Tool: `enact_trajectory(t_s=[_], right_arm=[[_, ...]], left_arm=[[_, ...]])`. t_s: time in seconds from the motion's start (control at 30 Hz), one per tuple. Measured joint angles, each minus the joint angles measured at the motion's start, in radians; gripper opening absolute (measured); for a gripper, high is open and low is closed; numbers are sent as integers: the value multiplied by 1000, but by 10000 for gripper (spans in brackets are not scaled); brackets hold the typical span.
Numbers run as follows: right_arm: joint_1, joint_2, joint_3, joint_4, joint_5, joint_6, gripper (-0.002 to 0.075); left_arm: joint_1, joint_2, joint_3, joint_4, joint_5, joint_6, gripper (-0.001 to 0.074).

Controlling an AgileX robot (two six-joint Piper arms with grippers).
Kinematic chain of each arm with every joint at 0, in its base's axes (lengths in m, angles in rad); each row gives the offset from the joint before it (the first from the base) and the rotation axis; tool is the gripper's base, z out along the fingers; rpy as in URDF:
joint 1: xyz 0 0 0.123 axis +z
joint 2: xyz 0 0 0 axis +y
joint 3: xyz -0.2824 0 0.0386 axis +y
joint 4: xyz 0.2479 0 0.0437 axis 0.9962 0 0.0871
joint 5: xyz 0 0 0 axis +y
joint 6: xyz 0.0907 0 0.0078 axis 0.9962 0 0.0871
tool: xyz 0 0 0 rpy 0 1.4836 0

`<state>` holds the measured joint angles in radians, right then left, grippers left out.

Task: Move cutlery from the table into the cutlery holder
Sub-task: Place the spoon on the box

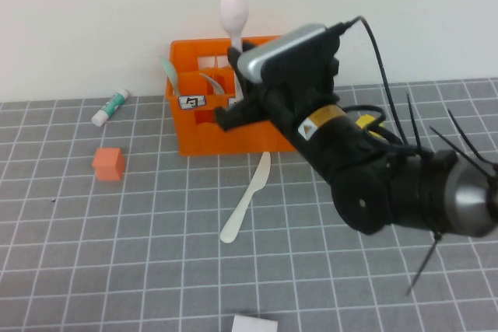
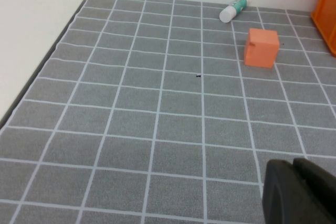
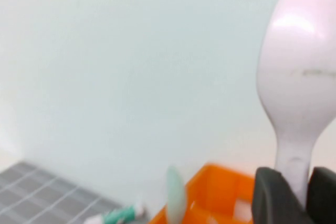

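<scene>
Spoon (image 3: 299, 77), pale pink and glossy, stands upright, grasped by right gripper (image 3: 295, 192) fingers; left gripper (image 2: 299, 192) clenched.

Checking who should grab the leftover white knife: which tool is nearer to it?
Right. The right tool, shut on the pink spoon, is over the holder just beyond the white knife. The left tool is shut, outside the high view, off to the left.

You have bare desk (image 1: 117, 254) on the left; only the small cube (image 1: 108, 163) and the tube (image 1: 110, 107) (near the wall) stand there.
</scene>
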<state>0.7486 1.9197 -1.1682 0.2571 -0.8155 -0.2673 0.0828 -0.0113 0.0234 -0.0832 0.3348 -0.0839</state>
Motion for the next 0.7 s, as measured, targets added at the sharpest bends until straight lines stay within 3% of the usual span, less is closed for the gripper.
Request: enact_trajectory(t_s=[0.27, 0.7], right_arm=[[-19, 87, -178, 6, 25, -9, 117], [-19, 333, -589, -74, 257, -9, 117]], left_arm=[[0, 0, 0, 0, 0, 4, -1], [0, 0, 0, 0, 0, 4, -1]])
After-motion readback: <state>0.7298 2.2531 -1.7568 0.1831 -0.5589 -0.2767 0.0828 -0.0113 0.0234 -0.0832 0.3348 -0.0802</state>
